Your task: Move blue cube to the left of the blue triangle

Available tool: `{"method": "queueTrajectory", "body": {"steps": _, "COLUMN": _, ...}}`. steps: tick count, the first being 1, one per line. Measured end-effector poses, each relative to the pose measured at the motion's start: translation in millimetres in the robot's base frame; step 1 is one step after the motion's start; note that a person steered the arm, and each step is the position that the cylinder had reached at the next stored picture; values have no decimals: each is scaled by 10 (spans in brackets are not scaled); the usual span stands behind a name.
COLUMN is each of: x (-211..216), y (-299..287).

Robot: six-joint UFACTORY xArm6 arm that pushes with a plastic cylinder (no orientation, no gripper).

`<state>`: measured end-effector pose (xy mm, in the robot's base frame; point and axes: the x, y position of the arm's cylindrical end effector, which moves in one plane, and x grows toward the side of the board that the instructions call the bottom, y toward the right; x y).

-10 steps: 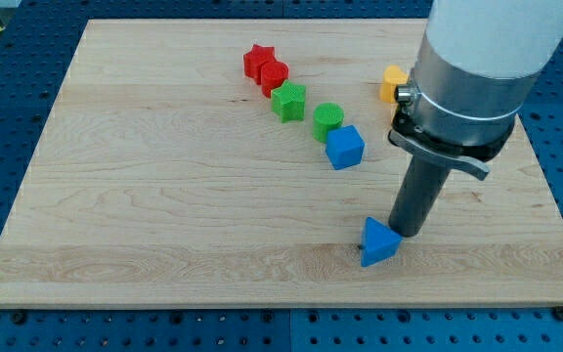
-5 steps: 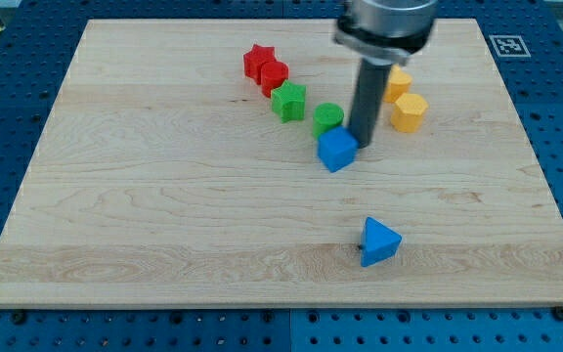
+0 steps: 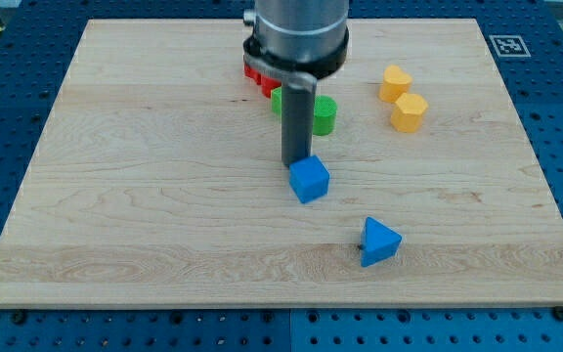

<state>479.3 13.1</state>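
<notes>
The blue cube (image 3: 309,180) sits near the board's middle. My tip (image 3: 294,162) touches its upper left side, just above it in the view. The blue triangle (image 3: 378,242) lies lower and to the right of the cube, near the board's bottom edge, apart from it. The cube is up and to the left of the triangle.
A green cylinder (image 3: 324,115) stands just right of the rod. A green block (image 3: 277,99) and red blocks (image 3: 253,72) are partly hidden behind the arm. Two yellow blocks (image 3: 395,83) (image 3: 409,112) sit at the upper right. The wooden board (image 3: 125,196) lies on a blue pegboard table.
My tip swung from beside the blue triangle up to the blue cube's right, then round to its upper left. The cube slid down and left, away from the green cylinder.
</notes>
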Motion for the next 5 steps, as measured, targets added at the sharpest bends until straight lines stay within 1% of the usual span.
{"method": "queueTrajectory", "body": {"steps": 1, "x": 211, "y": 120}}
{"method": "queueTrajectory", "body": {"steps": 2, "x": 142, "y": 120}}
{"method": "queueTrajectory", "body": {"steps": 3, "x": 203, "y": 204}}
{"method": "queueTrajectory", "body": {"steps": 4, "x": 394, "y": 313}}
{"method": "queueTrajectory", "body": {"steps": 5, "x": 445, "y": 349}}
